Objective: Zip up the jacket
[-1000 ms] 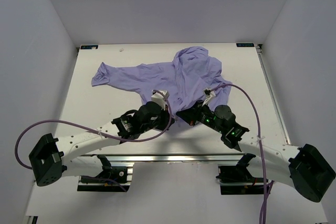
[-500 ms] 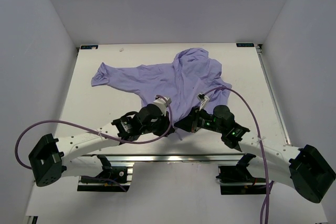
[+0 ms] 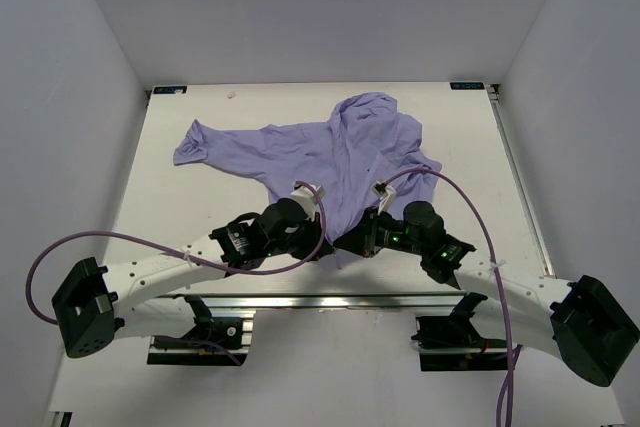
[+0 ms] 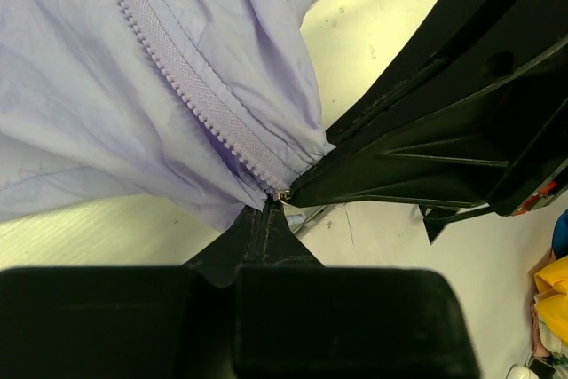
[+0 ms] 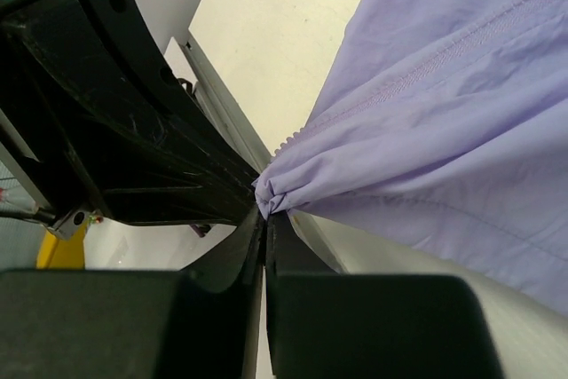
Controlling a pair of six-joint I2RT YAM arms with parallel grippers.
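Observation:
The lavender jacket (image 3: 340, 147) lies wrinkled on the white table, hood at the back, one sleeve stretched to the left. Its bottom hem is drawn to a point near the front edge, where both grippers meet. My left gripper (image 3: 322, 243) is shut on the bottom end of the zipper; in the left wrist view (image 4: 270, 209) a small metal zipper piece (image 4: 283, 194) sits at its tips and the zipper teeth (image 4: 177, 77) run up and away. My right gripper (image 3: 347, 241) is shut on the bunched hem (image 5: 275, 194) right beside it, its tips (image 5: 265, 219) pressed together.
The table's front edge with a metal rail (image 3: 330, 299) lies just in front of the grippers. White walls enclose the table on three sides. Purple cables (image 3: 470, 192) loop over both arms. A yellow object (image 4: 550, 295) shows beyond the table edge.
Both grippers have moved nearer to the front edge and closer together, drawing the jacket's bottom hem with them into a narrow point.

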